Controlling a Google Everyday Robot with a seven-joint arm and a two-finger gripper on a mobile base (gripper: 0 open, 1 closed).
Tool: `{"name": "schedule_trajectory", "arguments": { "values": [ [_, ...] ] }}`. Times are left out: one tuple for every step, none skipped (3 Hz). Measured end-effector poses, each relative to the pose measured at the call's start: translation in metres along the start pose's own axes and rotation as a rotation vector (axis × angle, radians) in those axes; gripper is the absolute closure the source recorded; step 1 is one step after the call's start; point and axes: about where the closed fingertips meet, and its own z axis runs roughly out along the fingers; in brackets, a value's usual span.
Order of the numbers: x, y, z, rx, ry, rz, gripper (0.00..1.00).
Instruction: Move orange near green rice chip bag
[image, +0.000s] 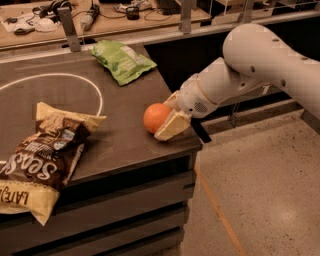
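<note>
The orange (154, 117) rests on the dark table near its right front corner. My gripper (165, 119) has reached in from the right, with its cream fingers (172, 127) spread on either side of the orange's right half, one in front and one behind; the jaws have closed in against it. The green rice chip bag (121, 60) lies flat at the table's far right corner, well behind the orange.
A large brown and yellow chip bag (42, 157) lies at the front left. A white circle (97, 92) is drawn on the table (125, 155). The table's right edge drops to the floor under my arm. A cluttered shelf runs behind the table.
</note>
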Motion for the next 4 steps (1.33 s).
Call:
{"name": "schedule_trajectory", "arguments": {
  "values": [
    [0.005, -0.001, -0.010, -0.043, -0.017, 0.063, 0.91],
    [0.004, 0.000, -0.010, -0.049, -0.016, 0.062, 1.00],
    [0.004, 0.000, -0.010, -0.049, -0.016, 0.061, 1.00],
    [0.002, -0.020, -0.010, -0.018, -0.020, 0.023, 1.00]
  ]
}}
